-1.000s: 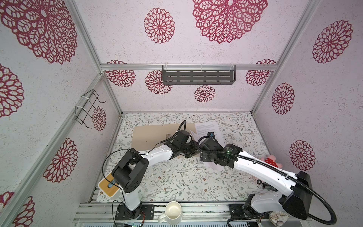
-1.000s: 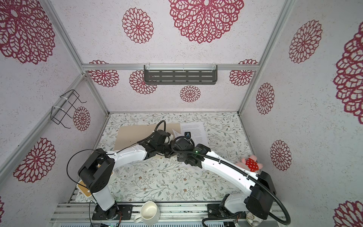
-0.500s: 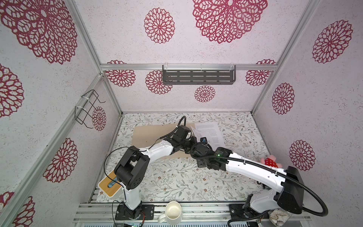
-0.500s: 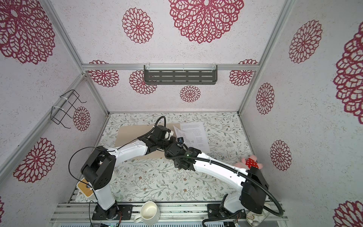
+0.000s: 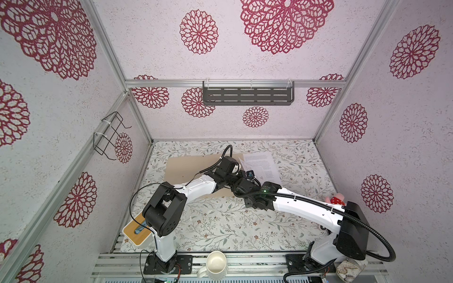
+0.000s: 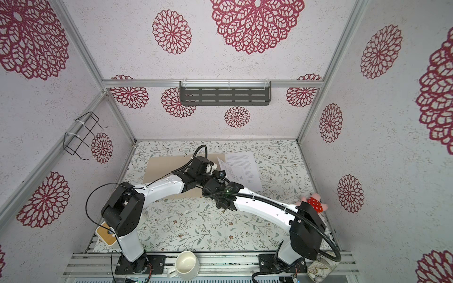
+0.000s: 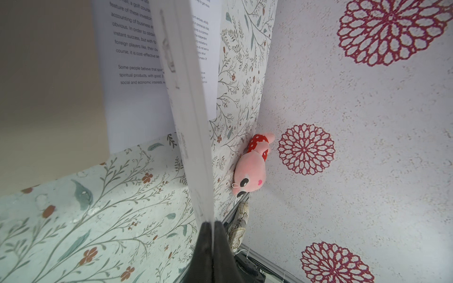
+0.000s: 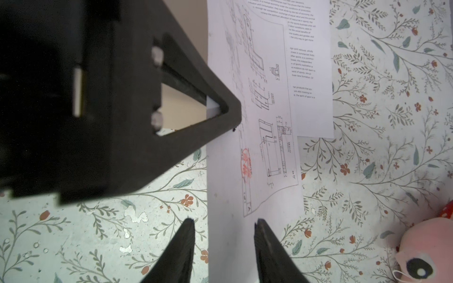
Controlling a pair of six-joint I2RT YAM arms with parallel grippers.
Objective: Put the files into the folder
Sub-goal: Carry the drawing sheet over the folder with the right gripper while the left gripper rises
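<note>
The tan folder (image 5: pixel 186 169) (image 6: pixel 166 169) lies flat at the back left of the table. The files are two white sheets to its right. The printed text sheet (image 5: pixel 264 164) (image 8: pixel 311 110) lies flat. The line-drawing sheet (image 8: pixel 264 110) with a red mark is raised on edge over it and shows edge-on in the left wrist view (image 7: pixel 188 110). My left gripper (image 7: pixel 212 223) (image 5: pixel 241 171) is shut on the drawing sheet's edge. My right gripper (image 8: pixel 223 223) (image 5: pixel 248 178) is open, and the drawing sheet's near edge passes between its fingers, apart from both.
A pink plush toy (image 5: pixel 337 199) (image 8: pixel 426 252) lies against the right wall. A bamboo-topped white box (image 5: pixel 137 231) sits at the front left beside the left arm's base. A white mug (image 5: pixel 215 264) and a patterned cloth pouch stand on the front rail.
My right gripper has turned and come down a little beside the left gripper, and its jaws have narrowed around the drawing sheet. The left gripper has kept its hold and shifted slightly back.
</note>
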